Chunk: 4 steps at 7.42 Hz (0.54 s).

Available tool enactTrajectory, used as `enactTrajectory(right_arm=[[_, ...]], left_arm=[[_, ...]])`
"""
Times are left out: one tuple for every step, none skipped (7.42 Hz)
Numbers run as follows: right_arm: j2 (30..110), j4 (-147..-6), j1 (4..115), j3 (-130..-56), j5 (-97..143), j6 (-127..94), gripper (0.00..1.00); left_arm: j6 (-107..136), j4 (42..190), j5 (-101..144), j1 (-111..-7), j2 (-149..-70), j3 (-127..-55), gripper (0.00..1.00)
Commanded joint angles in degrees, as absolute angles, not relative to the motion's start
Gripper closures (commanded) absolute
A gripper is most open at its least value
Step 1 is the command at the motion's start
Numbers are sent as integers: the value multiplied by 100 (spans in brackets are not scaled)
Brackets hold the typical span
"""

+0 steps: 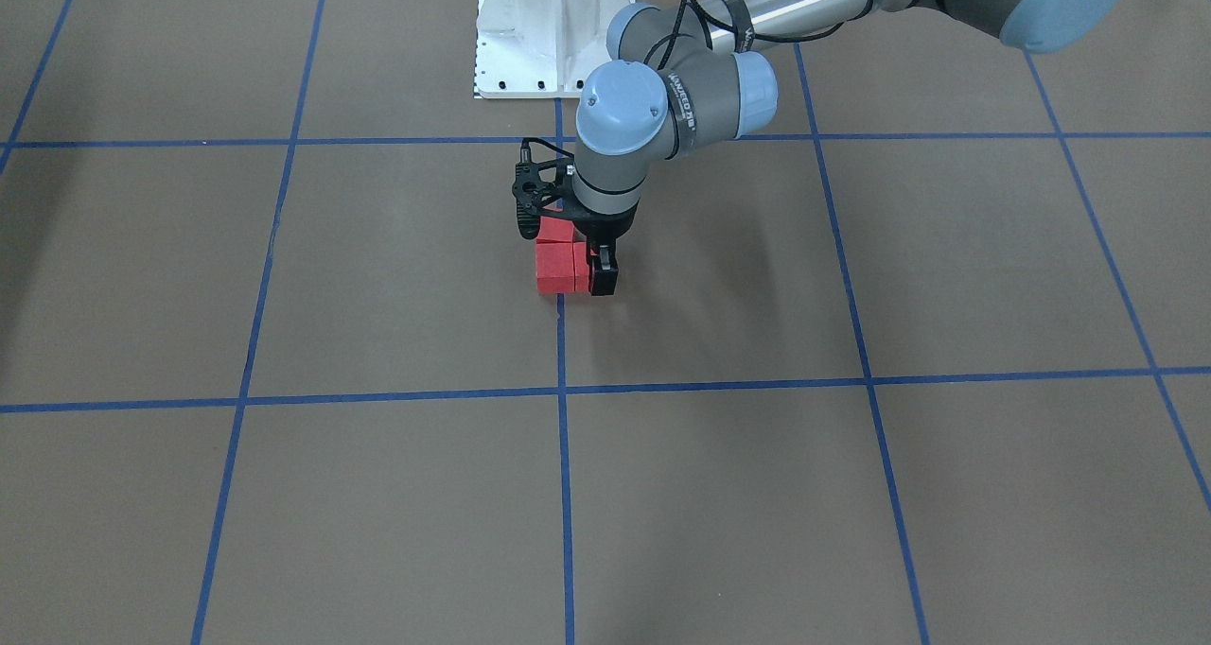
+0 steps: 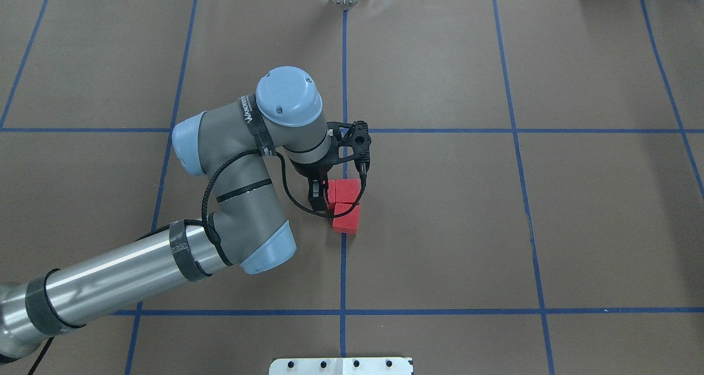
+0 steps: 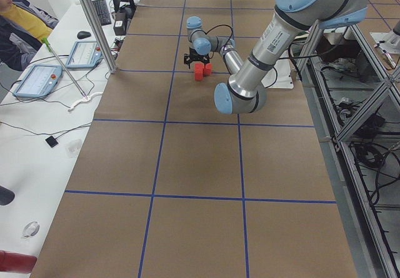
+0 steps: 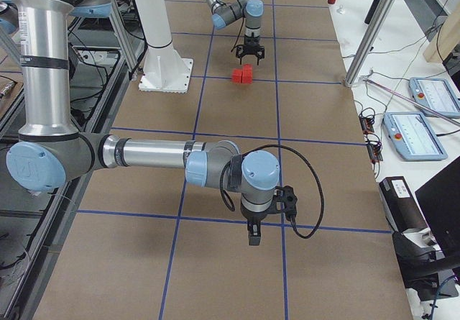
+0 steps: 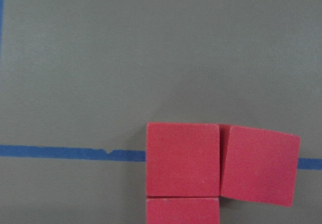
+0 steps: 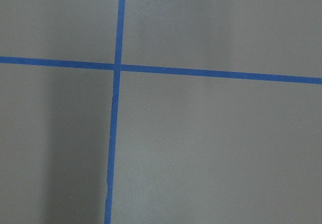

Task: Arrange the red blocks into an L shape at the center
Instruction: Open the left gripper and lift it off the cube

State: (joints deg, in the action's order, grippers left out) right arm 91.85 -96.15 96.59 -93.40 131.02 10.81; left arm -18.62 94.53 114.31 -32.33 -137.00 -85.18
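**Overhead view, read left to right.** The left arm reaches in from the lower left and folds down over the center of the brown table. The left gripper points straight down, its tips a little above the table just beside the red blocks. Its jaws are apart; whether it touches a cube cannot be told.

The three cubes form an L:
- The left cube sits next to the gripper tips.
- The corner cube lies on the vertical blue tape line.
- The near cube lies on the same line, on the robot's side.

(In the left wrist view the near cube is turned slightly, leaving a thin wedge of gap against the corner cube.)

The right gripper shows only in the side view. It hangs over the table near a tape crossing, well apart from the blocks. Its jaw state cannot be told either.
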Motion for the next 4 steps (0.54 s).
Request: enactTrajectory(right_arm=[[9185, -9615, 9659, -9325, 13104, 1081, 0], [9185, -9615, 9659, -9316, 13104, 1081, 0], [9185, -9615, 9659, -9282, 13104, 1081, 0], [9185, -9615, 9659, -9273, 13104, 1081, 0]], left_arm=[[-1863, 9448, 11469, -3881, -13205, -8787, 1], [-1872, 9474, 11487, -4389, -12653, -9015, 1], [-1872, 9483, 11496, -4934, -12099, -9165, 1], [-1881, 9483, 11931, -5609, -11450, -9176, 1]])
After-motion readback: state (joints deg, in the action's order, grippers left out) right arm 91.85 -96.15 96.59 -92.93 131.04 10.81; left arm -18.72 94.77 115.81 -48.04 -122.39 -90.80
